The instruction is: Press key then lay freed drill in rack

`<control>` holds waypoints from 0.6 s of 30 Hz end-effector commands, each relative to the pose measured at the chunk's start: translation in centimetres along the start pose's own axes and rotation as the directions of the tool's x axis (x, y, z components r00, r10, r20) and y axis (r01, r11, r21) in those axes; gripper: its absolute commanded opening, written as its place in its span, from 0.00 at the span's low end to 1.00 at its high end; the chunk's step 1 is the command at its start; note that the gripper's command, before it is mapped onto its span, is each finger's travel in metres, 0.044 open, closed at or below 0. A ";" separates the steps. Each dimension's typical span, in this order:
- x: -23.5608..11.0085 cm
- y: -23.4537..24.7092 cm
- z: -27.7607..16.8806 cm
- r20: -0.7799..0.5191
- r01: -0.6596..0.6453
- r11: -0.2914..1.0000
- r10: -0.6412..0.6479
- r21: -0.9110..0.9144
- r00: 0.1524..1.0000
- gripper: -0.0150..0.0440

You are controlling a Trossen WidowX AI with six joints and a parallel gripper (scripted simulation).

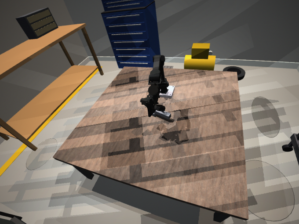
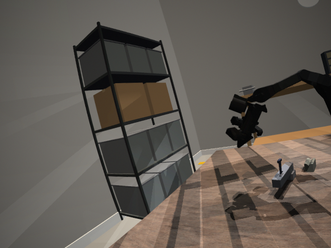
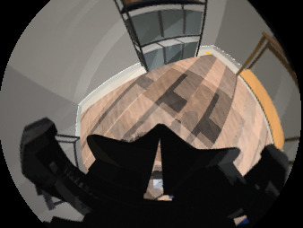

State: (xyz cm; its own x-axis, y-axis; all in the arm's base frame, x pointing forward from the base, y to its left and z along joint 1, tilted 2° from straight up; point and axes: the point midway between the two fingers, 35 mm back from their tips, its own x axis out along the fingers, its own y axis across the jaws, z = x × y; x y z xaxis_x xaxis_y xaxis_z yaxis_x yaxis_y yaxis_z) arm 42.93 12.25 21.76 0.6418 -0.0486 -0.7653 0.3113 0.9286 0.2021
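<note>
Overhead, the claw (image 2: 242, 142) was seen pinched fully together with nothing held, pointed downward, well above the desk (image 2: 213, 213). Lower and to its right in the exterior view lay the grey block (image 2: 284, 174), its long axis running away toward the small rack (image 2: 310, 164), the drill (image 2: 280, 166) standing upright in it.

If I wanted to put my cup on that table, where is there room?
The near half of the table, from the grey block out to the front edge, shows only shadows. It is crowded near the arm's base: the shut gripper, the block and a small rack sit close together.
</note>
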 end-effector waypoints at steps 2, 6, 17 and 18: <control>-2.1 -3.0 -8.4 -0.347 0.026 0.986 -0.082 -0.164 0.934 0.25; -3.9 -4.8 -12.2 -0.501 0.028 0.974 -0.140 -0.224 0.854 0.25; -5.1 -5.8 -14.1 -0.581 0.027 0.967 -0.174 -0.253 0.795 0.25; -5.1 -5.8 -14.1 -0.581 0.027 0.967 -0.174 -0.253 0.795 0.25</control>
State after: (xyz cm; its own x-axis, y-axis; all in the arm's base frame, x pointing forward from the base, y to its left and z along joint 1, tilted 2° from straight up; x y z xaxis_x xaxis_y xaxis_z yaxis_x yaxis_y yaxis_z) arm 28.66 12.27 15.79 0.0728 0.0052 -0.9973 0.1541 0.9879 0.0164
